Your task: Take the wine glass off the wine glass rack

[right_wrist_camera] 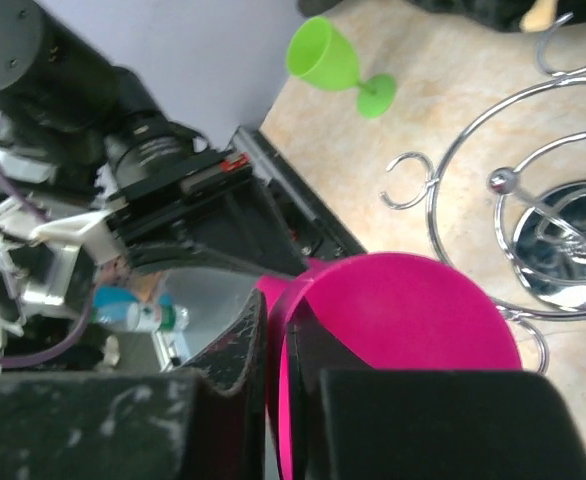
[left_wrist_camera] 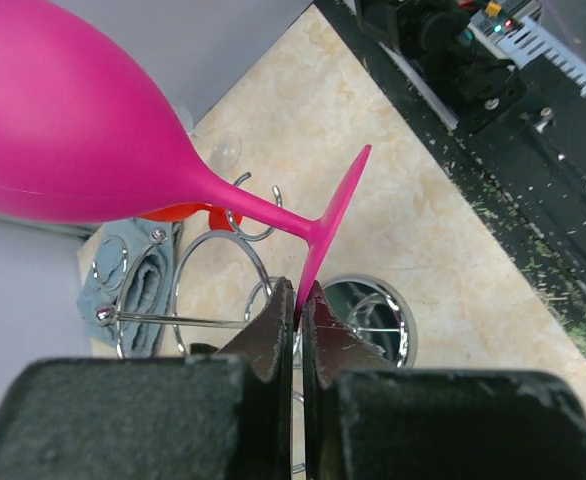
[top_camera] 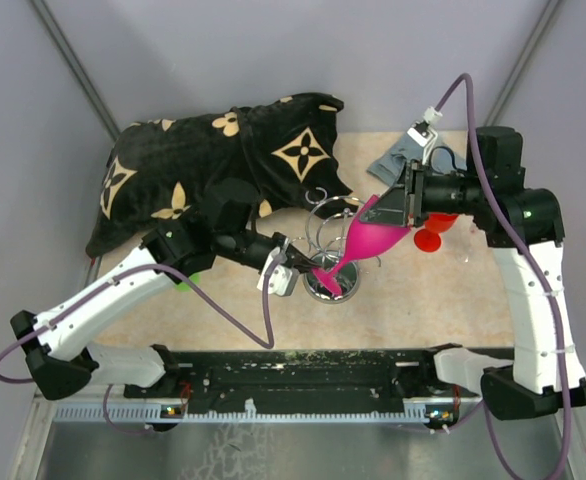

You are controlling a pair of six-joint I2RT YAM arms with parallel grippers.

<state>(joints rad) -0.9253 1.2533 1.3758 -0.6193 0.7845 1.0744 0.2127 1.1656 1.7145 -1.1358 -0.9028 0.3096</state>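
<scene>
The pink wine glass (top_camera: 373, 240) is held on its side above the silver wire rack (top_camera: 325, 218), bowl to the right, foot over the rack's chrome base (top_camera: 345, 290). My left gripper (top_camera: 311, 270) is shut on the edge of the glass's foot (left_wrist_camera: 338, 205); its tips (left_wrist_camera: 298, 292) pinch the thin disc. My right gripper (top_camera: 398, 212) is shut on the bowl's rim (right_wrist_camera: 413, 310), one finger inside and one outside (right_wrist_camera: 278, 325). In the left wrist view the stem (left_wrist_camera: 258, 208) passes in front of a curled loop; I cannot tell if they touch.
A black bag with beige flowers (top_camera: 223, 160) lies at the back left. A grey cloth (top_camera: 393, 160) and a red glass (top_camera: 433, 238) sit behind the right gripper. A green glass (right_wrist_camera: 328, 55) stands by the left arm. The rack's loops (right_wrist_camera: 533, 150) spread below the bowl.
</scene>
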